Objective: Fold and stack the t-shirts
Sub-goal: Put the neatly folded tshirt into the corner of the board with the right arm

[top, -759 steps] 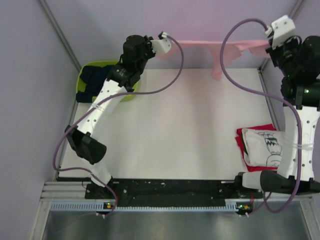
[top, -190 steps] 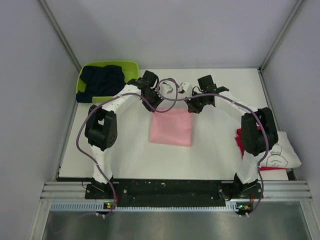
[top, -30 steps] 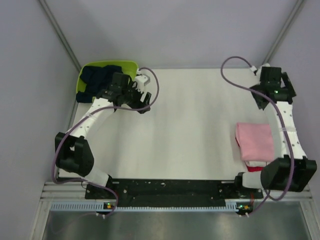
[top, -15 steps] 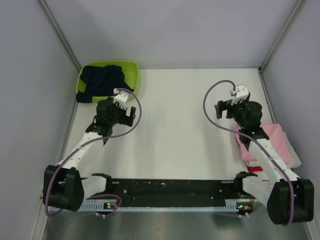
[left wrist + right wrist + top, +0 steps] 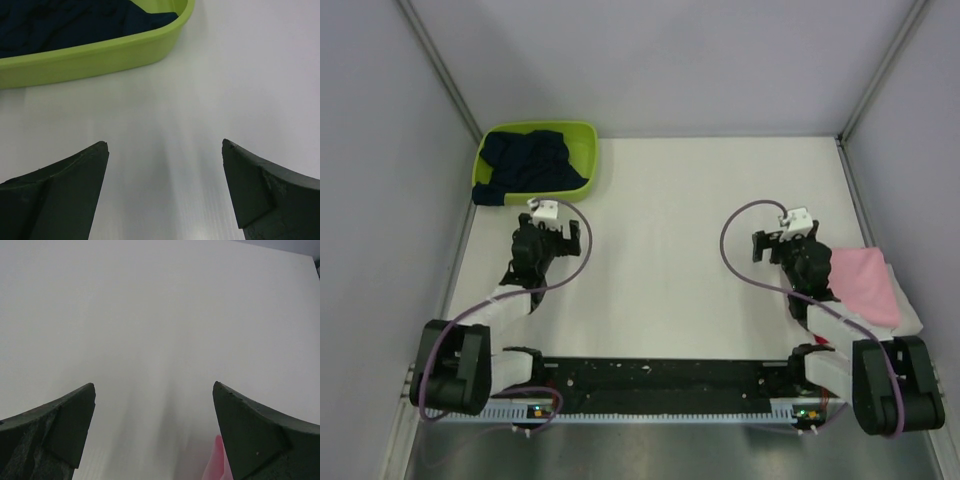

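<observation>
A folded light pink t-shirt (image 5: 865, 285) lies on top of the stack at the table's right edge, with a white t-shirt's edge (image 5: 912, 318) showing under it. A sliver of the pink one (image 5: 218, 466) shows low in the right wrist view. The dark navy t-shirt (image 5: 525, 160) (image 5: 65, 20) lies crumpled in the lime-green basket (image 5: 592, 152) (image 5: 100, 55). My left gripper (image 5: 555, 228) (image 5: 165, 150) hangs open and holds nothing, a little short of the basket. My right gripper (image 5: 775, 245) (image 5: 153, 390) is open with nothing in it, just left of the stack. The red t-shirt just shows at the stack's near edge.
Grey walls close in the white table (image 5: 700, 200) on the left, back and right. Both arms are drawn back and folded low near their bases at the near edge. Purple cables loop above each wrist.
Both arms have pulled back toward the near edge. The left gripper left the basket's side; the right swung in from the far right corner to beside the stack.
</observation>
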{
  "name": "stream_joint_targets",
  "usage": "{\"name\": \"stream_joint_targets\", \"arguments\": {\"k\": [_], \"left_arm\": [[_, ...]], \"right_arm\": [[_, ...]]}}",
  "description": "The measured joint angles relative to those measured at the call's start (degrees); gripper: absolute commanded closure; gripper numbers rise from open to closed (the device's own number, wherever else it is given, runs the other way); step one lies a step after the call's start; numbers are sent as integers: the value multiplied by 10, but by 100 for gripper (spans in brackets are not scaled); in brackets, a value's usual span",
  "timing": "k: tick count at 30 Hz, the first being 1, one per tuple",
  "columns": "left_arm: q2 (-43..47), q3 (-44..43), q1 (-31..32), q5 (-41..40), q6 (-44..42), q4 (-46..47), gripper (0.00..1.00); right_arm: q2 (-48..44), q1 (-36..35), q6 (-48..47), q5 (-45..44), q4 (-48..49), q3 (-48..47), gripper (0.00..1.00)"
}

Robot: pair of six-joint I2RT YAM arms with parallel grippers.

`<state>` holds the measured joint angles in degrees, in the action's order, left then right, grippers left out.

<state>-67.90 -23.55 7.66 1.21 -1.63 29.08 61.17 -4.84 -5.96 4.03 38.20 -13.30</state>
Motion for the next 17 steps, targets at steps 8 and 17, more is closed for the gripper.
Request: {"name": "stream_joint_targets", "arguments": {"k": [8,17], "left_arm": [[-16,17,0,6,5,40,1],[-34,23,0,9,4,57,1]], "right_arm": [[21,0,0,-16,69,22,1],[38,0,0,-21,90,24,1]]}}
